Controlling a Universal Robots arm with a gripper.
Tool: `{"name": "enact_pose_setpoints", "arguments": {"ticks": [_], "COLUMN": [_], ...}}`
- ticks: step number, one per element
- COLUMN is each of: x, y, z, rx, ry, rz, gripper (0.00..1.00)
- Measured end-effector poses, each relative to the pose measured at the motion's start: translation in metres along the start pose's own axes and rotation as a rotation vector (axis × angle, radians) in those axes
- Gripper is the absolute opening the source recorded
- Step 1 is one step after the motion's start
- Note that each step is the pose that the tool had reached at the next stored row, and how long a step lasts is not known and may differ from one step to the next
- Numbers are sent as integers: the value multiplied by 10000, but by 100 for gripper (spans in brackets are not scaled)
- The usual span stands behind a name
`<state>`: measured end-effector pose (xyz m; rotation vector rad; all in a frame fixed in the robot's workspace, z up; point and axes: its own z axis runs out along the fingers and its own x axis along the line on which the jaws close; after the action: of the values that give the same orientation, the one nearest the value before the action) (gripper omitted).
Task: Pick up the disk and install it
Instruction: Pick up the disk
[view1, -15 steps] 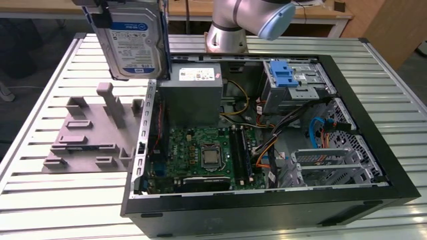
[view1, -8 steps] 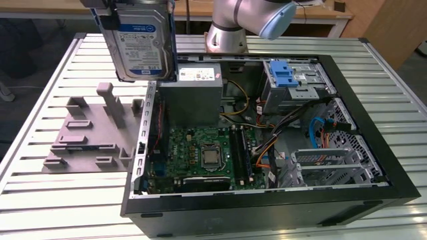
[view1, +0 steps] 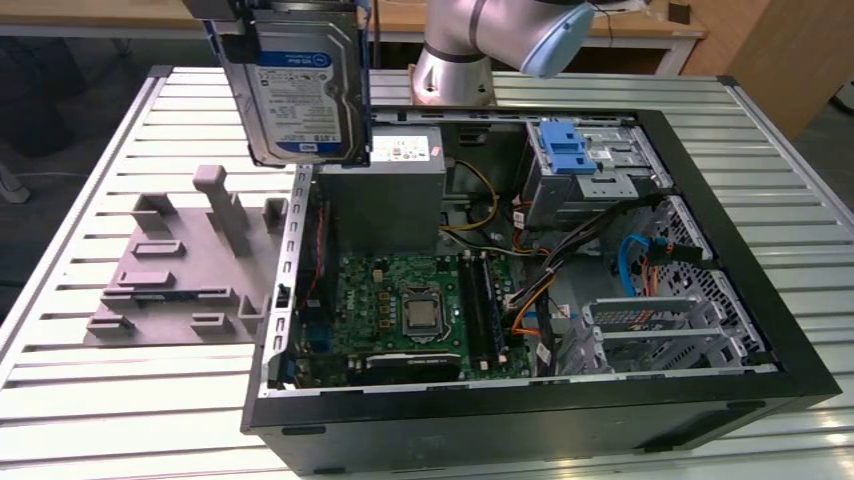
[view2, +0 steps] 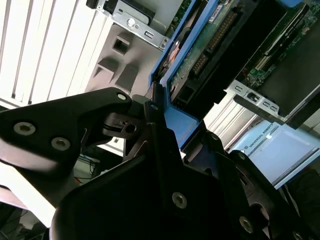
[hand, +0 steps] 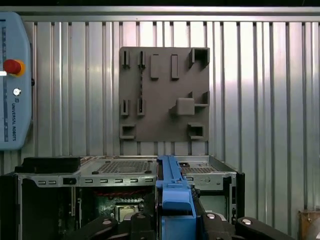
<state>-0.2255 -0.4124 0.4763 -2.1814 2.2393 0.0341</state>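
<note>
The disk (view1: 304, 85), a silver hard drive with a blue-and-white label in a blue bracket, hangs upright in the air. It is above the open computer case's wall on the exterior view's left. My gripper (view1: 283, 12) holds it from the top, at the frame's upper edge. In the second wrist view the black fingers (view2: 125, 125) are shut on the bracket's blue edge, and the disk (view2: 210, 45) shows its circuit-board side. In the first wrist view the disk (hand: 171, 185) is seen edge-on, rising from the gripper (hand: 172, 222).
The open computer case (view1: 534, 405) lies on a slatted metal table (view1: 94, 130). Inside are a motherboard (view1: 400, 310), a grey power supply box (view1: 380, 180) and a drive cage with a blue latch (view1: 574, 150). A grey fixture plate (view1: 180, 270) lies beside the case. A teach pendant (hand: 15, 80) sits on the table.
</note>
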Motion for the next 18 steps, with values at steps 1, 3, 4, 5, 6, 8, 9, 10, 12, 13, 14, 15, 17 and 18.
{"name": "enact_pose_setpoints", "arguments": {"ticks": [1, 3, 4, 5, 6, 8, 9, 10, 12, 13, 14, 15, 17, 18], "x": [4, 13, 17, 22, 27, 37, 41, 45, 54, 58, 63, 67, 76, 81], "y": [-21, -61, -82, -104, -127, -174, -196, -218, -262, -283, -304, -325, -368, -389], "z": [0, -1, -1, -1, -1, -2, -2, -2, -3, -3, -3, -3, -4, -5], "rx": [0, 0, -1, 0, 0, 0, 0, 0, 0, 0, 0, 0, -1, 0], "ry": [0, 1, 1, 1, 0, -1, -1, -1, -1, -1, -1, -2, -2, -2], "rz": [0, 0, 0, 0, 0, 0, 0, 0, 0, 0, 0, 0, 0, 0], "gripper": [36, 36, 36, 36, 36, 36, 36, 36, 36, 36, 36, 36, 36, 36]}}
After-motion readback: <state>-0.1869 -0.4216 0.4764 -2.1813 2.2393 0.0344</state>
